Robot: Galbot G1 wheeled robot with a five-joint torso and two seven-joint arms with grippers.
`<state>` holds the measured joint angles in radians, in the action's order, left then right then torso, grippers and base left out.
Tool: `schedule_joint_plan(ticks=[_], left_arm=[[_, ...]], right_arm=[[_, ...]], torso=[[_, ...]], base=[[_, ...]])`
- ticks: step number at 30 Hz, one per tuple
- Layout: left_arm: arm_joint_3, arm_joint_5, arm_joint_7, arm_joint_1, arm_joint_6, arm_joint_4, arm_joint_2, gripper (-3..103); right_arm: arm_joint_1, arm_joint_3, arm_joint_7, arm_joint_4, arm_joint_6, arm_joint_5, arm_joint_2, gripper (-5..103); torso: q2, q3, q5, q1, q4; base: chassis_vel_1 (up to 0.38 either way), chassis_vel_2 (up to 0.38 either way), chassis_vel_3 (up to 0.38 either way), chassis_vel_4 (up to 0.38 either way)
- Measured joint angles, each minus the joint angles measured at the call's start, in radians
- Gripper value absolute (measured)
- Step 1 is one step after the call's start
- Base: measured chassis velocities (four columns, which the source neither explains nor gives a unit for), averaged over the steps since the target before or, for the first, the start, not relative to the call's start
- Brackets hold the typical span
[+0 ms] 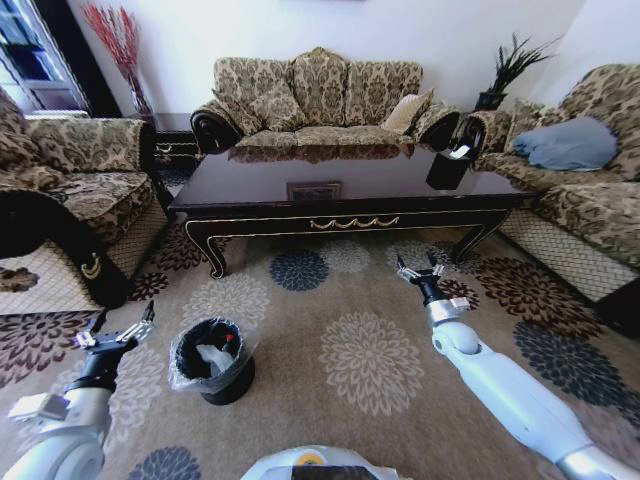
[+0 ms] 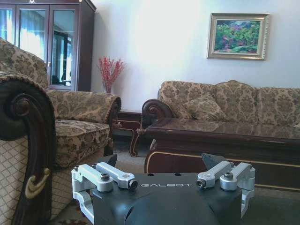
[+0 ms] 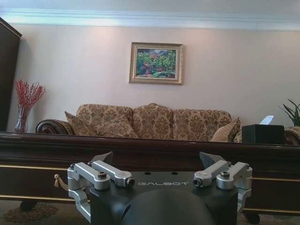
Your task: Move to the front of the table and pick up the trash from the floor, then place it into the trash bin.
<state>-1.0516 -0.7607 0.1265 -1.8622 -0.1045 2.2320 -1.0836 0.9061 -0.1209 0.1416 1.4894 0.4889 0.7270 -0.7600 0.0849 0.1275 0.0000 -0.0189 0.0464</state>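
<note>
The long dark table (image 1: 350,222) with gold trim stands across the carpet ahead of me. On the patterned floor (image 1: 370,360) at my front left sits the small black trash bin (image 1: 235,385), lined with a clear bag. Trash (image 1: 213,357) lies inside it: crumpled white paper and a bit of red. My left gripper (image 1: 122,322) hovers open just left of the bin, holding nothing. Near the table's front right leg my right gripper (image 1: 418,266) is open and empty, well above the carpet. The wrist views show the left gripper (image 2: 161,164) and the right gripper (image 3: 157,159) open, facing the table (image 3: 150,150).
A patterned sofa (image 1: 320,95) stands behind the table, an armchair (image 1: 70,190) at left, another sofa (image 1: 590,190) at right. A black tissue box (image 1: 447,168) sits on the table's right end. A small side table (image 1: 172,128) is in the back left corner.
</note>
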Motion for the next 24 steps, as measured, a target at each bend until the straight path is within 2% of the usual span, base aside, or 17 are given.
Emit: schedule_joint_plan(ticks=[5,9,14,18,24], left_arm=[[-0.012,-0.037,0.038,0.074,0.037,-0.045,0.056,100],[-0.001,-0.042,0.042,0.099,0.043,-0.059,0.074,100],[0.028,-0.029,0.035,0.111,0.043,-0.063,0.087,100],[0.048,-0.027,0.034,0.114,0.044,-0.061,0.107,100],[0.079,-0.024,0.038,0.109,0.050,-0.054,0.126,100]], right_arm=[[0.016,-0.012,-0.012,0.011,0.002,0.000,0.010,100],[0.048,-0.027,-0.025,0.037,0.005,0.000,0.022,100],[0.119,-0.070,-0.025,0.100,-0.011,-0.002,0.067,100],[0.220,-0.144,-0.023,0.174,-0.037,-0.003,0.120,100],[0.338,-0.228,-0.009,0.247,-0.057,0.001,0.127,100]], torso=[[0.000,0.000,-0.0001,0.000,0.0003],[0.000,0.000,0.0001,0.000,0.0001],[0.000,0.000,0.0000,0.000,0.0000],[0.000,0.000,0.0000,0.000,0.0002],[0.000,0.000,0.0001,0.000,0.0002]], base=[[0.000,0.000,0.000,0.000],[0.000,0.000,0.000,0.000],[0.000,0.000,0.000,0.000],[0.000,0.000,0.000,0.000],[0.042,-0.051,-0.046,0.047]])
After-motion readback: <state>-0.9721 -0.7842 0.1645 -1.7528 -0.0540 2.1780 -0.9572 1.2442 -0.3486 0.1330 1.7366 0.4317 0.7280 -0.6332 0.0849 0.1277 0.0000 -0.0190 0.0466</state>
